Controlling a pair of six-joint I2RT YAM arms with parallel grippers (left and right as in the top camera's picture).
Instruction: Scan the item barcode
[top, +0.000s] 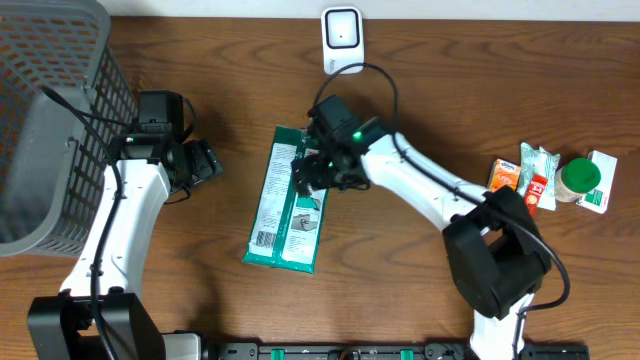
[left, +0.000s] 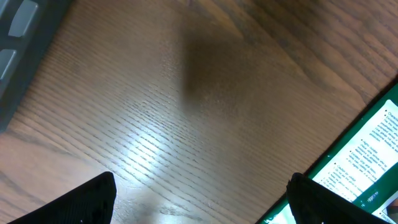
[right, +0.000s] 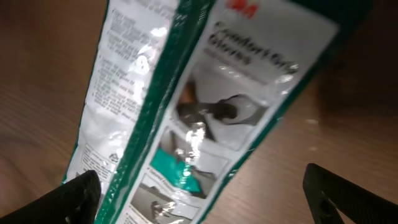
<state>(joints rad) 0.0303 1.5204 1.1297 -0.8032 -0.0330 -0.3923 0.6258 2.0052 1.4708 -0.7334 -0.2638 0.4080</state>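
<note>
The green and white 3M glove package (top: 283, 200) lies flat near the middle of the desk (top: 480, 80), its long side running toward the far edge. The right end effector (top: 318, 172) hangs over the package's far right part, released, jaws spread wide with the pack showing between them; whether a finger touches it I cannot tell. The left end effector (top: 203, 163) is released too, over bare wood left of the package. A white scanner (top: 342, 35) stands at the far edge, a grey mesh basket (top: 40, 180) at the far left corner
</note>
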